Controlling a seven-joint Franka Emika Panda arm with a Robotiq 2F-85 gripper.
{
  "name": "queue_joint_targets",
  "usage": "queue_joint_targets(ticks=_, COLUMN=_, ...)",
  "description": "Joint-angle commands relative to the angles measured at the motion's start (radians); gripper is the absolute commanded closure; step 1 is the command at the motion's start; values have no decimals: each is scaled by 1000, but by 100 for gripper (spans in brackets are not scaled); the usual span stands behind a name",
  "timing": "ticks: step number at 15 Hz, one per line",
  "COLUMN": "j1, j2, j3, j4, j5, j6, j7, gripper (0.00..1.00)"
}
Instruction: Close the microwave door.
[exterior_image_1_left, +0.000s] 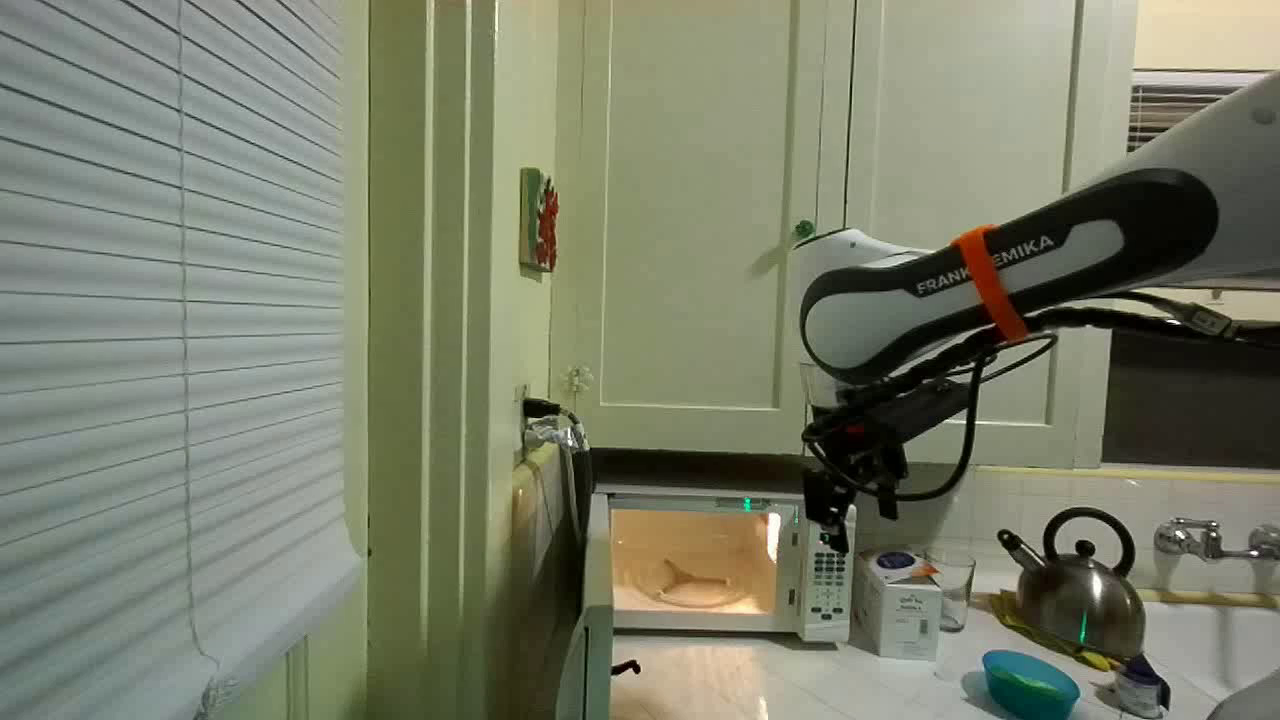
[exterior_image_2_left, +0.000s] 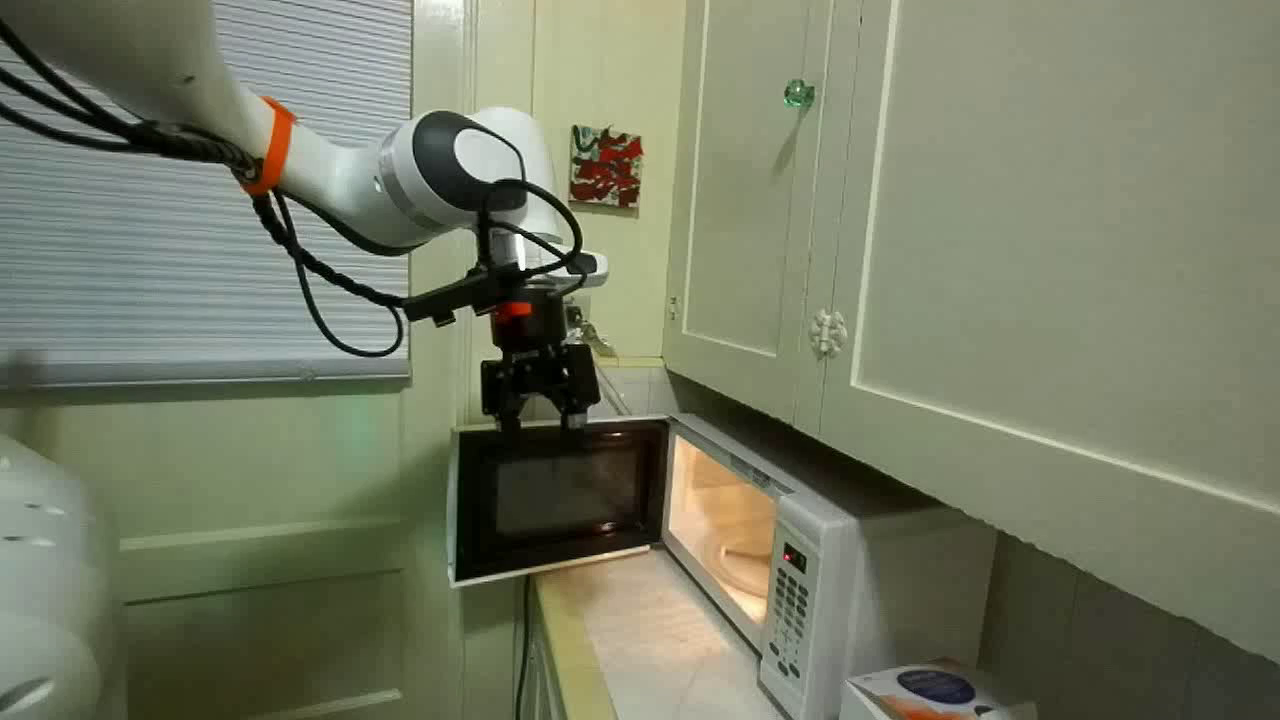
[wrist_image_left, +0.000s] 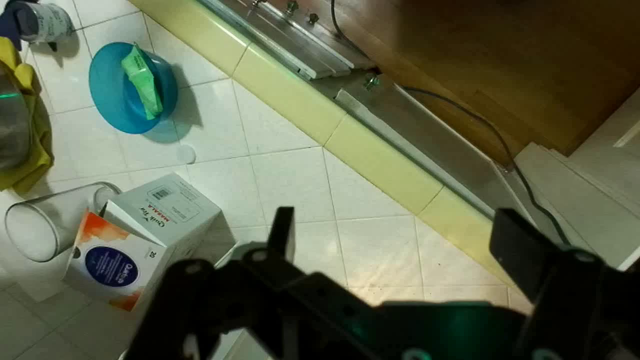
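Note:
The microwave door (exterior_image_2_left: 565, 490) stands wide open, swung out from the hinge side, with its dark glass window facing the view. In an exterior view it shows almost edge-on (exterior_image_1_left: 597, 620). The white microwave (exterior_image_2_left: 815, 600) sits on the counter with its lit inside and glass turntable ring showing; it also shows in an exterior view (exterior_image_1_left: 828, 600). My gripper (exterior_image_2_left: 541, 424) points down, open and empty. It is in front of the microwave's keypad side in an exterior view (exterior_image_1_left: 862, 528). In the wrist view the fingers (wrist_image_left: 392, 217) are wide apart over the counter. The door is out of the wrist view.
A white box (exterior_image_1_left: 900, 605) and a glass (exterior_image_1_left: 955, 590) stand beside the microwave. A blue bowl (wrist_image_left: 132, 87) and a kettle (exterior_image_1_left: 1085, 600) are farther along. Cream cabinets (exterior_image_1_left: 700, 220) hang above. The counter has a yellow tiled edge (wrist_image_left: 285, 95).

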Motion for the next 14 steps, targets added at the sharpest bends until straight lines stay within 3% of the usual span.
queue_joint_targets(ticks=1, j1=27, j2=4, j3=-22, j4=3, j5=-13, j6=-5, j7=13, gripper=0)
queue_joint_targets(ticks=5, j1=34, j2=23, j3=-13, j4=13, j5=7, j6=21, j7=36, gripper=0)
queue_joint_targets(ticks=10, j1=86, j2=201, j3=78, j4=156, j5=186, j6=38, j7=278, gripper=0)
queue_joint_targets(ticks=11, j1=91, j2=227, j3=99, j4=178, j5=201, j6=72, j7=334, gripper=25)
queue_joint_targets(ticks=12, j1=100, j2=250, j3=111, j4=204, j5=223, j6=99, j7=370, gripper=27)
queue_joint_targets(ticks=14, j1=107, j2=296, j3=143, j4=258, j5=228, j6=166, j7=465, gripper=44)
